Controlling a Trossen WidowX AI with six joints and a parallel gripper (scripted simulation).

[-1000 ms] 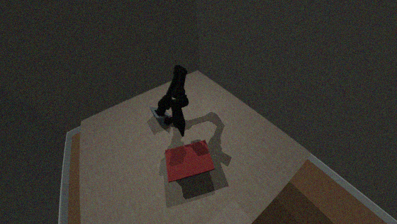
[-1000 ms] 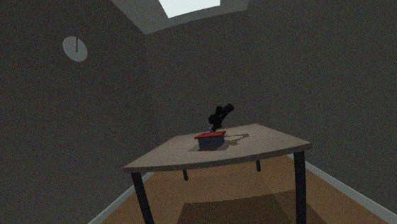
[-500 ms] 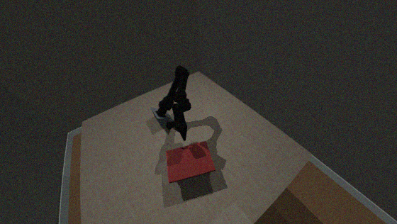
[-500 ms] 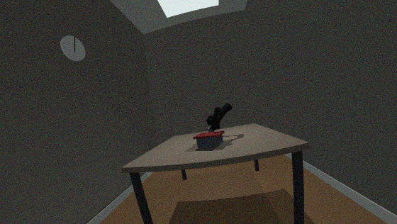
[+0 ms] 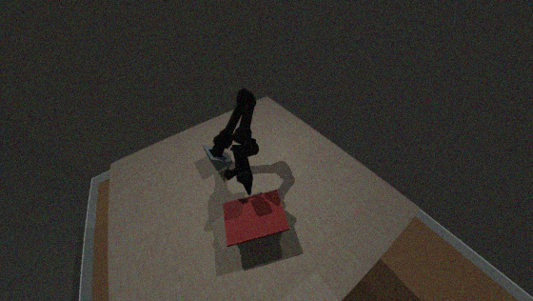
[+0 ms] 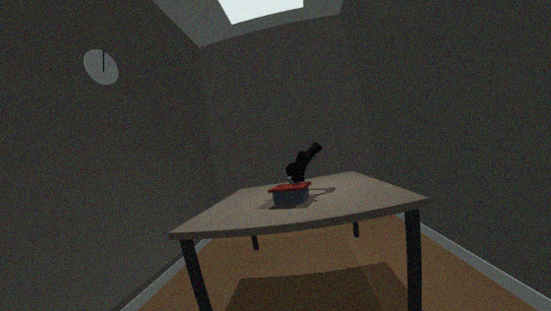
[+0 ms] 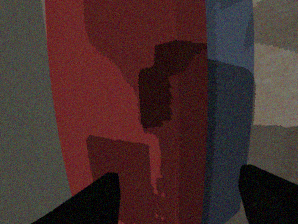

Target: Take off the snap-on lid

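The red lid (image 5: 254,226) (image 6: 289,187) (image 7: 100,105) sits right side up on top of the blue storage box (image 6: 291,198) (image 7: 227,135). The box stands on the table, and its blue side wall shows below the lid's edge in the exterior view and at the right of the wrist view. My gripper (image 5: 249,191) (image 7: 180,180) is partly open with nothing held between its fingers. It points down at the lid's edge nearest the arm's base. In the wrist view, one fingertip overlaps the lid and the other the box wall's outer side; contact cannot be told.
The table (image 5: 152,214) (image 6: 364,194) carries the arm's base on a pale plate (image 5: 208,151), behind the box in the top view. Shadows of the arm fall across the lid and the table. The table's edges drop to an orange-brown floor (image 6: 315,253).
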